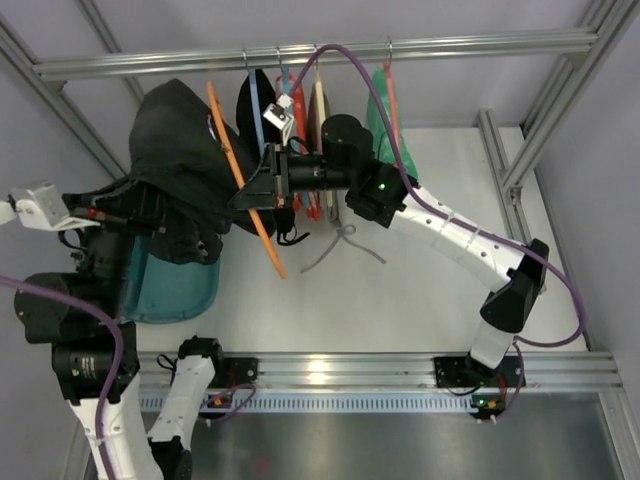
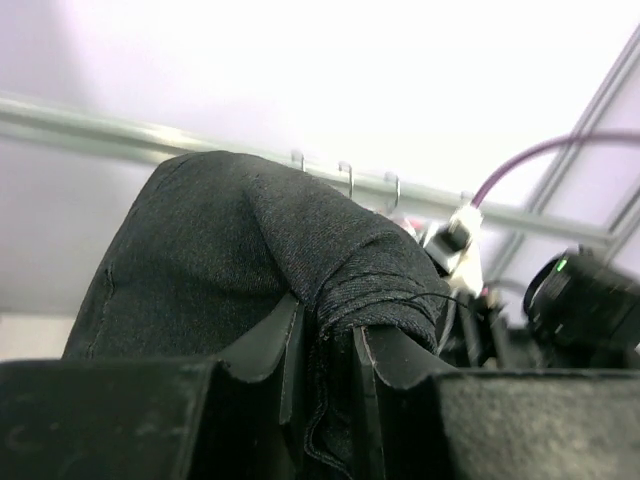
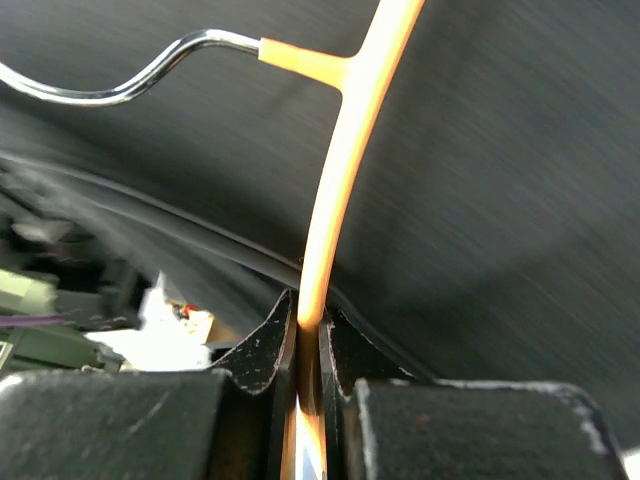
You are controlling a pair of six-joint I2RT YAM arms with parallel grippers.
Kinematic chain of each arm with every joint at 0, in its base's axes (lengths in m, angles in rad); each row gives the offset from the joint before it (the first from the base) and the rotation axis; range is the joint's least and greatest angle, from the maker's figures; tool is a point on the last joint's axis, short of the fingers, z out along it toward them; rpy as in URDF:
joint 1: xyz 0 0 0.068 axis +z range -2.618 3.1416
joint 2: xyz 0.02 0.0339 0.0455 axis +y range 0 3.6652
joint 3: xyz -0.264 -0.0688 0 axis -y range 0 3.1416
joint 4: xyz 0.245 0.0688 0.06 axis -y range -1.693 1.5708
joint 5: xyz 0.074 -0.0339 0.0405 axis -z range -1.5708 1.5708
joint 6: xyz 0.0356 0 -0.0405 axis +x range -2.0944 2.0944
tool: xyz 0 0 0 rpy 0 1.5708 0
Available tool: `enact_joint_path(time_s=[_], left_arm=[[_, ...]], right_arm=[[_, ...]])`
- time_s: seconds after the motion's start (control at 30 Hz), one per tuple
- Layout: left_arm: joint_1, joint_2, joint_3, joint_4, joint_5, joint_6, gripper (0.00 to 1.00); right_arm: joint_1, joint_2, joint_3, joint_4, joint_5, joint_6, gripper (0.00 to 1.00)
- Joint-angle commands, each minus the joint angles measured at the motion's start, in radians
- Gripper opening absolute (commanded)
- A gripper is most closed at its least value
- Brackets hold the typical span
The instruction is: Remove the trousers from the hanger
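Left gripper [image 2: 325,332] pinches a thin fold of the trousers [image 2: 220,250]; right gripper [image 3: 310,312] clamps the hanger [image 3: 345,150]. Risk: the fabric slips free, or snags and twists the hanger.

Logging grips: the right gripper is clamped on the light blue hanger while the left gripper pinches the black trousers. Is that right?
No. The right wrist view shows the right gripper clamped on the orange hanger; it is not light blue. The left gripper does pinch the black trousers.
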Motion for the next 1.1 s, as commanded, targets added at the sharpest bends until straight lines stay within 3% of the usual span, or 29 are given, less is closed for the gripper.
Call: enact_joint_path(time_s=[0.0, 0.13, 0.33, 0.5, 0.77, 1.07], left_arm=[[0.001, -0.004, 0.162, 0.246, -0.131, 0.025, 0.00], [0.004, 0.011, 0.258, 0.190, -0.214, 0.077, 0.00], [0.026, -0.023, 0.266, 0.083, -0.377, 0.226, 0.00], [0.035, -0.121, 0.147, 0.030, -0.521, 0.390, 0.00], [0.036, -0.285, -0.100, -0.022, -0.633, 0.588, 0.00], [0.033, -0.365, -0.361, -0.025, -0.744, 0.720, 0.00]], right_arm=[[-0.031, -0.039, -0.027, 0.006, 0.015, -0.045, 0.00], [-0.030, -0.042, -0.041, 0.000, 0.016, -0.050, 0.00], [-0.024, -0.063, -0.049, 0.026, -0.022, -0.066, 0.00], [-0.005, -0.098, -0.085, 0.038, -0.083, -0.082, 0.00], [0.008, -0.181, -0.179, 0.055, -0.203, -0.112, 0.00], [0.008, -0.239, -0.234, 0.035, -0.260, -0.160, 0.00]])
